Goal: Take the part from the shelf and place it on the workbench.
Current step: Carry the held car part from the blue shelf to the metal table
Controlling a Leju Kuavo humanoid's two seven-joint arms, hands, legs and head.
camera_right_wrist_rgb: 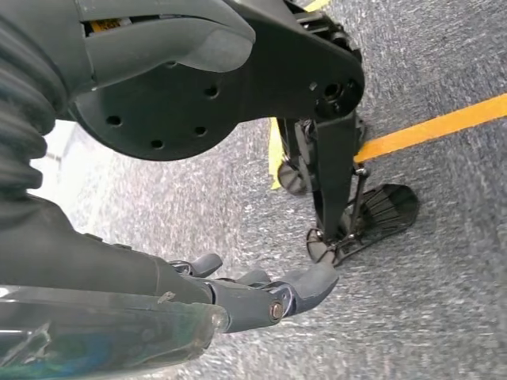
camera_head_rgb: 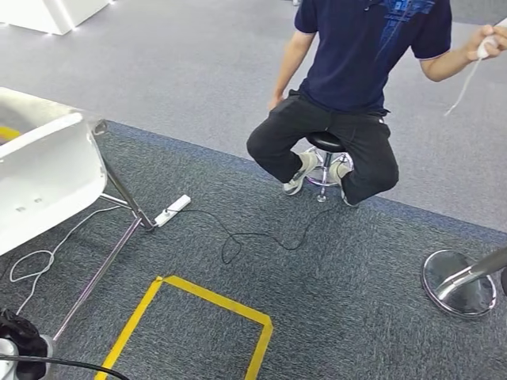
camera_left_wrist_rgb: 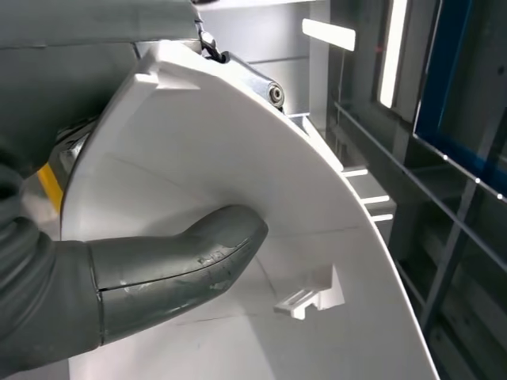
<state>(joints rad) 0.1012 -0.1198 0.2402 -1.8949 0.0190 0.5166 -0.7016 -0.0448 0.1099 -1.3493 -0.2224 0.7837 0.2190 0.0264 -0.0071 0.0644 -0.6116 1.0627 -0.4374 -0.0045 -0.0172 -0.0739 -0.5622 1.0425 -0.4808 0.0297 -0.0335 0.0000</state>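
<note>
the left hand (camera_left_wrist_rgb: 108, 269) grasps the white part (camera_left_wrist_rgb: 239, 198), its thick thumb pressed flat on the smooth inner face and the other fingers hidden behind the curved shell. in the head view the part (camera_head_rgb: 47, 170) sits at the left edge, off the floor, its long axis running roughly sideways and a little away from the robot, its rounded end toward the person.

the right hand (camera_right_wrist_rgb: 263, 293) hangs over the carpet, fingers loosely stretched and holding nothing.

risks, as i judge them: the glossy curved plastic could slide under the thumb while walking. on the floor ahead lie a white cable (camera_head_rgb: 36, 265), a power strip (camera_head_rgb: 173, 210) and a black cord (camera_head_rgb: 251, 237), all trip hazards, and the part's outer end could clip the seated person (camera_head_rgb: 352, 79) in a turn.
</note>
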